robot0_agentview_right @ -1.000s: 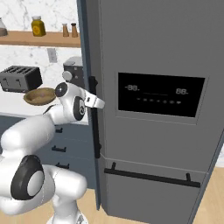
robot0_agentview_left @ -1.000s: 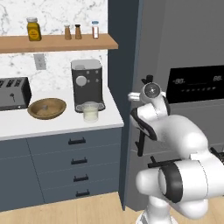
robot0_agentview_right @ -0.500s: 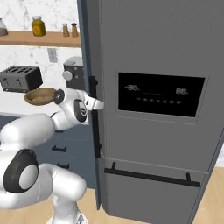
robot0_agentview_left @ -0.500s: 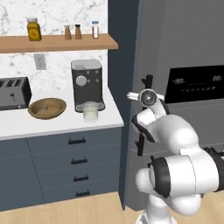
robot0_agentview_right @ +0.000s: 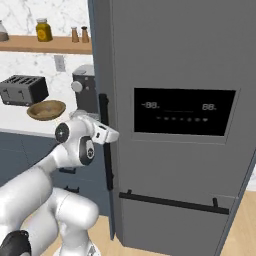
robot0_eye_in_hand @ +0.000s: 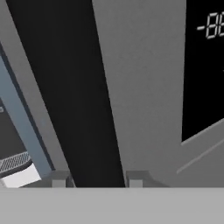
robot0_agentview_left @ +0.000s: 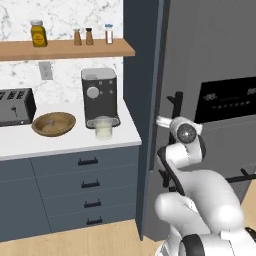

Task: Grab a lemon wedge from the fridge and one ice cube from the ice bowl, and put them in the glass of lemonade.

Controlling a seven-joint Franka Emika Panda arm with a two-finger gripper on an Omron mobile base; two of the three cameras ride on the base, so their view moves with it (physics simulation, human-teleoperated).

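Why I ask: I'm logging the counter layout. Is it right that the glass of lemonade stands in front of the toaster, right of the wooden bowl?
Not quite. The glass of lemonade stands in front of the coffee machine, not the toaster. It is right of the wooden bowl, as the left base view shows.

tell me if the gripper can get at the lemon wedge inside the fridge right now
Probably not yet. The fridge door is only slightly ajar, so nothing inside it shows. The gripper sits right at the long black handle, its fingertips on either side of the bar, so pulling the door further open looks like the needed first move.
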